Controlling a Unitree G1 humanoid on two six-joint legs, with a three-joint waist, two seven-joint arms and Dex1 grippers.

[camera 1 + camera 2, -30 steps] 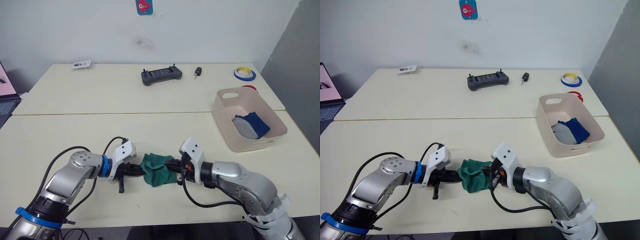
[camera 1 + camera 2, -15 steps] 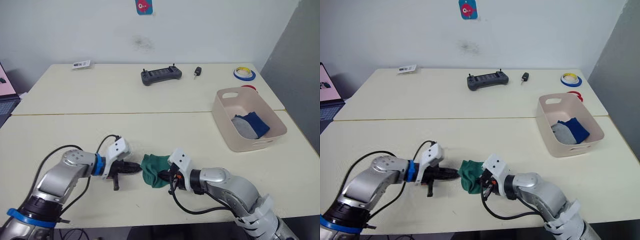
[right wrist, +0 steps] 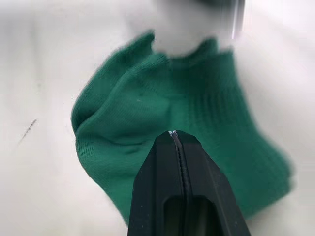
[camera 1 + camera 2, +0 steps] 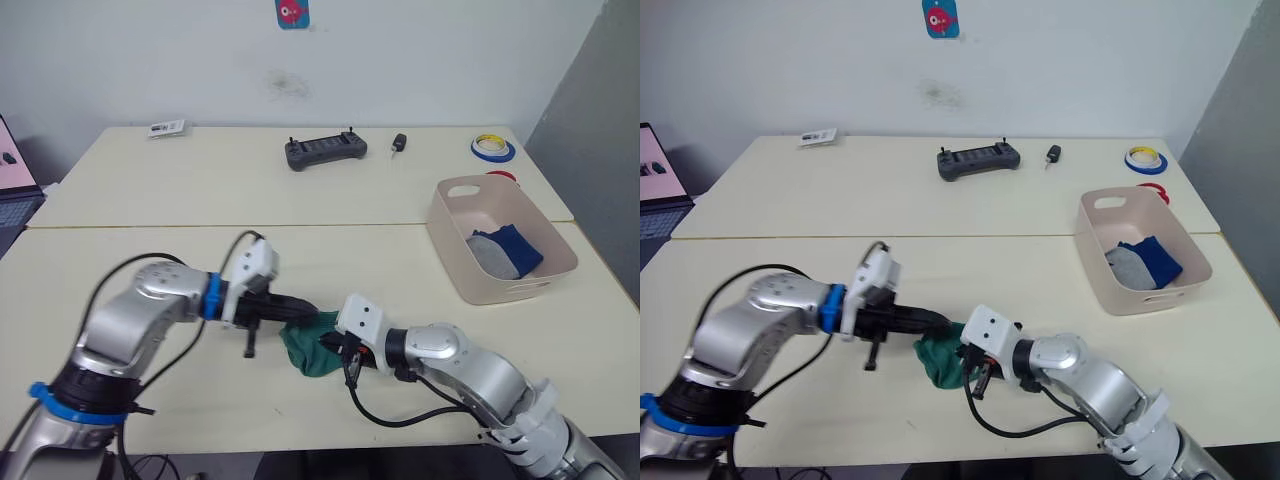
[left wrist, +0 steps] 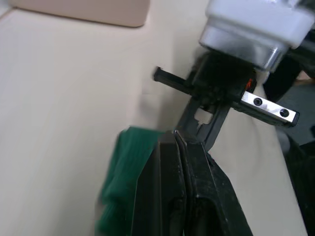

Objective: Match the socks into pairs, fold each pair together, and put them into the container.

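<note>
Pale cream tabletops, 2 pushed together under a white wall, carry the whole scene. At the near edge lies a bundle of soft green knitted socks [image 4: 308, 340], bunched between both arms. The left gripper [image 4: 300, 305] reaches over the bundle's upper edge; in its wrist view the 2 black fingers are pressed together with no cloth visible between them, so it seems to press or tuck rather than hold. The right gripper [image 3: 173, 135] meets the bundle from the other side; its wrist view also shows the fingers together, tips over the ribbed green fabric, and whether a fold is pinched between them cannot be told.

Well apart, at the right edge of the table, stands the pale pink-beige rectangular plastic tub [image 4: 455, 270] with slot handles. Inside it lie a folded dark blue sock pair [image 4: 512, 247] and a light grey sock pair [image 4: 486, 255], touching each other. So 2 of 3 pairs look finished, and the green one is probably mid-fold.

Judging by the creases, the green fabric is light, limp and stretchy; it would likely spring open if released loosely. A grip through both layers at the thick middle of the fold should hold better than one at a thin cuff edge.

Farther back rest a dark grey handheld controller [image 4: 325, 151] and 2 tape rolls [image 4: 492, 148].
</note>
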